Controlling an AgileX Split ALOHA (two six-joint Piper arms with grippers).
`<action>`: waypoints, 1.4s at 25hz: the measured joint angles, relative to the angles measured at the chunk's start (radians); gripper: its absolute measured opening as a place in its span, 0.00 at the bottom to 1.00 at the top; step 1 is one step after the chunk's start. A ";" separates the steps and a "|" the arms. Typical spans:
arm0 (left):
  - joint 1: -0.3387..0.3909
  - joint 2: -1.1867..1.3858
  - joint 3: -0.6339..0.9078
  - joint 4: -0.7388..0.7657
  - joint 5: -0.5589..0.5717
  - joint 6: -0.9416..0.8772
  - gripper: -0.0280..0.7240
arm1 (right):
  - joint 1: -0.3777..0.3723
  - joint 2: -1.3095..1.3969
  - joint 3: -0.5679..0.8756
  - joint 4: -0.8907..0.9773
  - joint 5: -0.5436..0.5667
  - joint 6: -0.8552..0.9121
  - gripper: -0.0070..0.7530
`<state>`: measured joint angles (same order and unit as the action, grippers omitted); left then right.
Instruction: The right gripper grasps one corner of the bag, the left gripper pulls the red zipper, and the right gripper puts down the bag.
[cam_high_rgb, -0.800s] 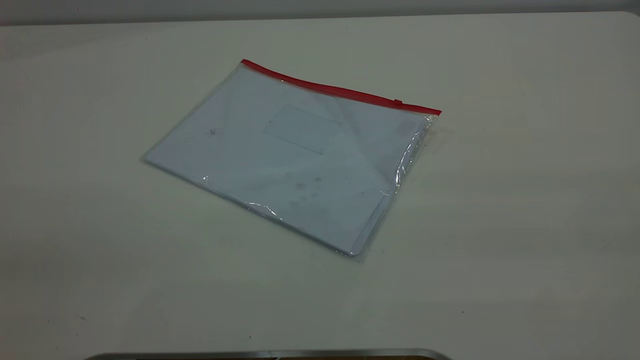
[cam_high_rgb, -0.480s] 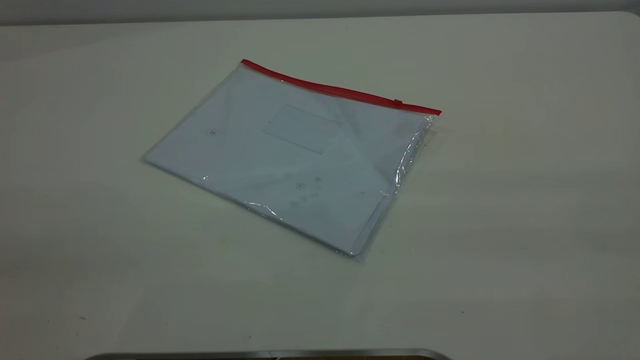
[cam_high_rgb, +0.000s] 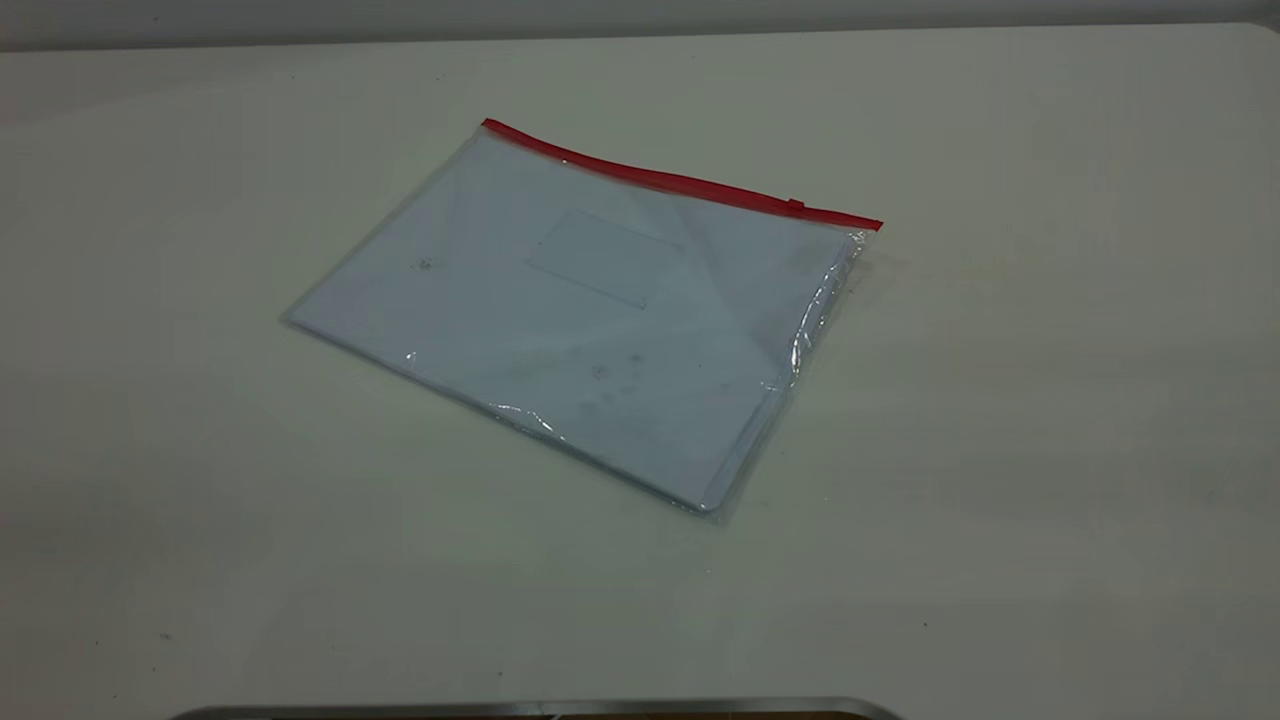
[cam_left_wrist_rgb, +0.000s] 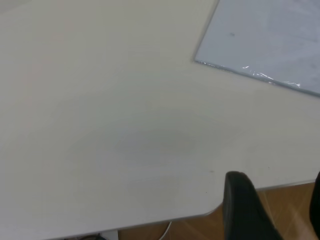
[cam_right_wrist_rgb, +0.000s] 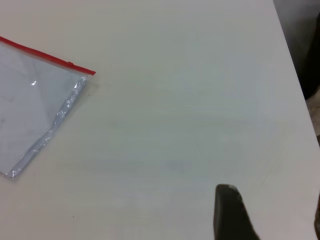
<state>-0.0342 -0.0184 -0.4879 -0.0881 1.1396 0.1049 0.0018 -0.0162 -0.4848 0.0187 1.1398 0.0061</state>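
Bag (cam_high_rgb: 590, 320) flat on table (cam_high_rgb: 1050, 450), near centre, untouched. Red zipper (cam_high_rgb: 680, 182) along far long edge, slider tab (cam_high_rgb: 795, 206) near right corner (cam_high_rgb: 868, 226). Left claw (cam_left_wrist_rgb: 272, 210) at table's near left edge, well apart from bag, part open. Right claw (cam_right_wrist_rgb: 270, 215) over bare table right of bag, also part open.

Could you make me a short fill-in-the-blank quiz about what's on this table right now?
1. The bag lies flat on the ____ table.
2. The zipper along its far long edge is coloured ____.
3. The number of fingers touching the bag is ____.
4. Inside the clear plastic lie white ____.

Missing words: white; red; zero; sheets
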 joint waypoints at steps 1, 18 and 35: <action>0.000 0.000 0.000 0.000 0.000 0.000 0.55 | 0.000 0.000 0.000 0.000 0.000 0.000 0.58; 0.000 0.000 0.000 0.000 0.000 0.000 0.55 | 0.000 0.000 0.000 0.000 -0.008 0.000 0.58; 0.000 0.510 -0.118 -0.025 -0.403 -0.076 0.63 | 0.000 0.517 0.002 0.260 -0.350 -0.357 0.70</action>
<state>-0.0342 0.4917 -0.6059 -0.1133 0.7367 0.0290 0.0018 0.5007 -0.4831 0.2790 0.7899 -0.3511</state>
